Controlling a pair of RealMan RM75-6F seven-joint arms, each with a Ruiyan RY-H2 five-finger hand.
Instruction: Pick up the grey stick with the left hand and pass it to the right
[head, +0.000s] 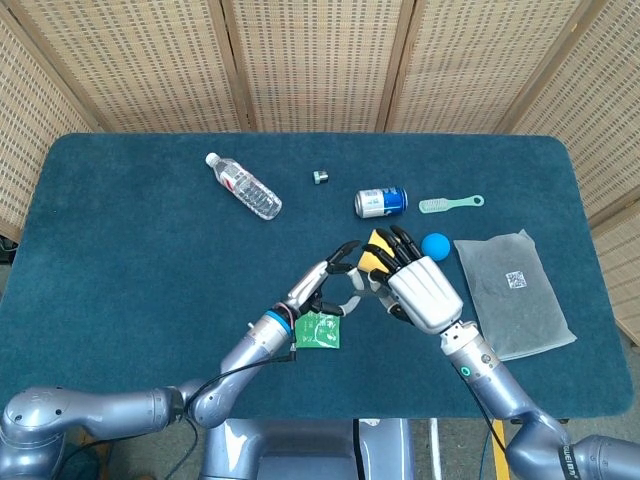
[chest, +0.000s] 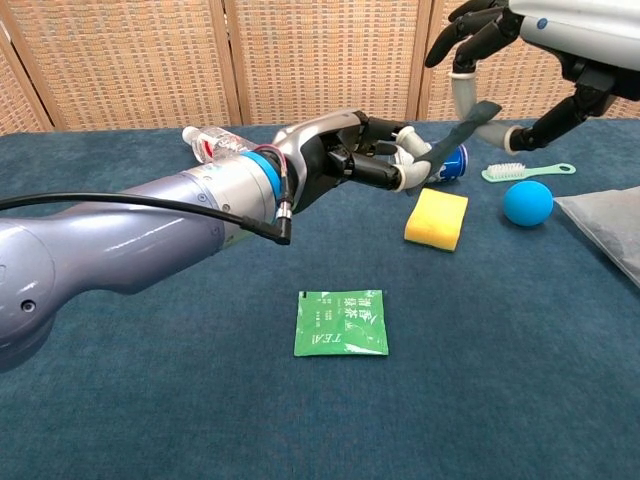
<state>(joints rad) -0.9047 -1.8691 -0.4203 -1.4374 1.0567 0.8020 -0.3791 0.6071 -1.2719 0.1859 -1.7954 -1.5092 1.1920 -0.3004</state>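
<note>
The grey stick (chest: 456, 128) is a thin flat strip held slanting above the table. My left hand (chest: 352, 161) pinches its lower end between the fingertips. Its upper end reaches into the gap between the thumb and the spread fingers of my right hand (chest: 530, 35); no finger is plainly closed on it. In the head view the left hand (head: 325, 281) and the right hand (head: 416, 288) meet over the middle of the table, and the stick is mostly hidden between them.
On the blue cloth lie a green tea packet (chest: 340, 322), a yellow sponge (chest: 437, 218), a blue ball (chest: 527, 202), a can (head: 381, 201), a green brush (head: 450, 204), a water bottle (head: 243, 186) and a grey bag (head: 512, 290).
</note>
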